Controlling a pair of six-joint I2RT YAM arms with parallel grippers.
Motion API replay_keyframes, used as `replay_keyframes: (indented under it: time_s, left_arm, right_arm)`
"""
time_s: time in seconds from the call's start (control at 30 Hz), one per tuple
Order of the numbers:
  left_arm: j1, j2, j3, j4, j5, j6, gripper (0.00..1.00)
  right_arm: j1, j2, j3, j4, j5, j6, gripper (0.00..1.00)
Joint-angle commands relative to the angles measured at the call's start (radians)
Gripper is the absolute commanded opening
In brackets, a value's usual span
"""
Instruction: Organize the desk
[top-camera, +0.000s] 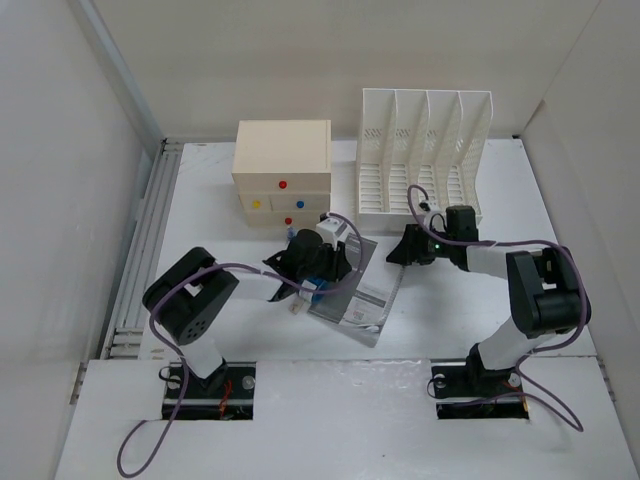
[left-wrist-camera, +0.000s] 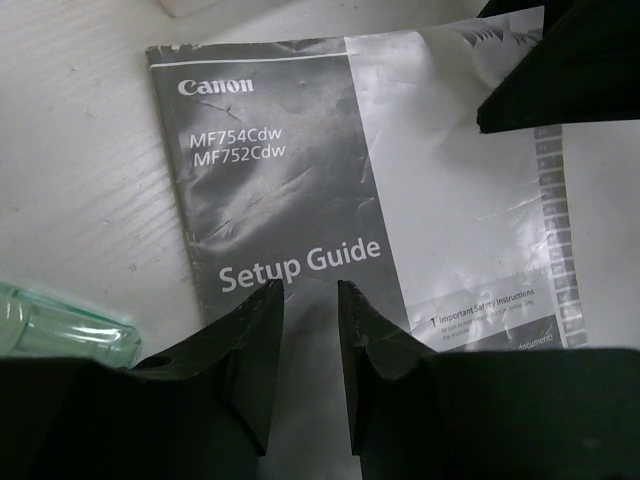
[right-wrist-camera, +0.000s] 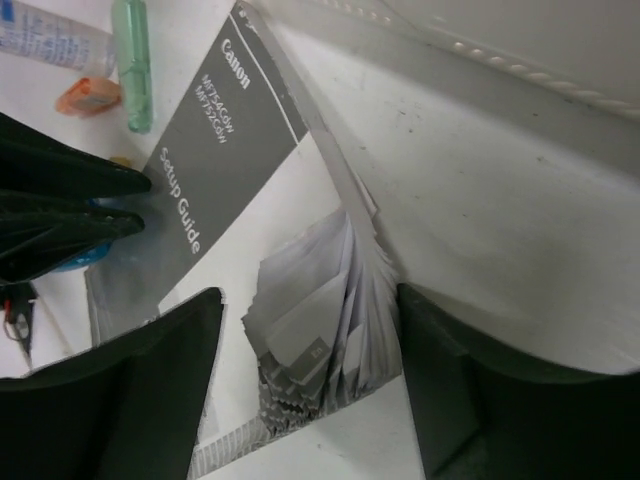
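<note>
Desk (top-camera: 200, 200) spans the view beneath both arms; the Setup Guide booklet (top-camera: 365, 295) lies mid-desk. Left gripper (left-wrist-camera: 308, 300) is narrowly parted, nothing held. Right gripper (right-wrist-camera: 308, 300) is spread wide astride the fanned pages. All pages should be pinched together before lifting.

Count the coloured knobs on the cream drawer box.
4. Front of the cream drawer box: red knob at the top, yellow knob and blue knob side by side below it, second red knob lowest. Others may be hidden lower down.
</note>
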Motion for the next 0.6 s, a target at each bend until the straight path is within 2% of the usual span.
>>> replay_keyframes:
  time_s: [0.0,0.07,0.1,0.2,0.23,0.3,0.33,0.4,0.43,0.47,0.57]
  left_arm:
    - [-0.008,0.025,0.038,0.071,0.03,0.02,0.25]
    - [-0.008,0.043,0.038,0.071,0.03,0.02,0.23]
    - [-0.008,0.057,0.047,0.071,0.03,0.02,0.21]
    - [-0.008,0.071,0.056,0.071,0.039,0.03,0.18]
    - [-0.008,0.083,0.057,0.071,0.039,0.03,0.18]
    - [-0.008,0.093,0.066,0.071,0.039,0.03,0.18]
    - [-0.008,0.093,0.066,0.081,0.039,0.03,0.18]
    - [-0.008,0.083,0.066,0.081,0.039,0.03,0.21]
    - [-0.008,0.083,0.066,0.081,0.039,0.03,0.25]
    - [-0.008,0.055,0.076,0.081,0.039,0.03,0.35]
    - [-0.008,0.001,0.115,0.03,0.039,0.04,0.46]
  right_arm:
    - [0.011,-0.009,-0.02,-0.049,0.054,0.012,0.67]
    - [0.021,-0.009,-0.02,-0.049,0.054,0.012,0.59]
    - [0.022,-0.009,-0.02,-0.049,0.045,0.012,0.49]
    - [0.031,-0.018,-0.02,-0.067,0.034,0.012,0.32]
    - [0.04,-0.018,-0.009,-0.067,0.024,0.012,0.16]
    - [0.04,-0.018,0.001,-0.078,0.023,0.001,0.03]
    - [0.04,-0.027,0.001,-0.091,0.014,0.001,0.0]
    - [0.04,-0.052,0.038,-0.13,0.014,-0.04,0.0]
    - [0.04,-0.063,0.05,-0.142,0.014,-0.04,0.0]
    - [0.04,-0.075,0.064,-0.157,0.014,-0.058,0.0]
    - [0.04,-0.135,0.135,-0.246,0.043,-0.114,0.0]
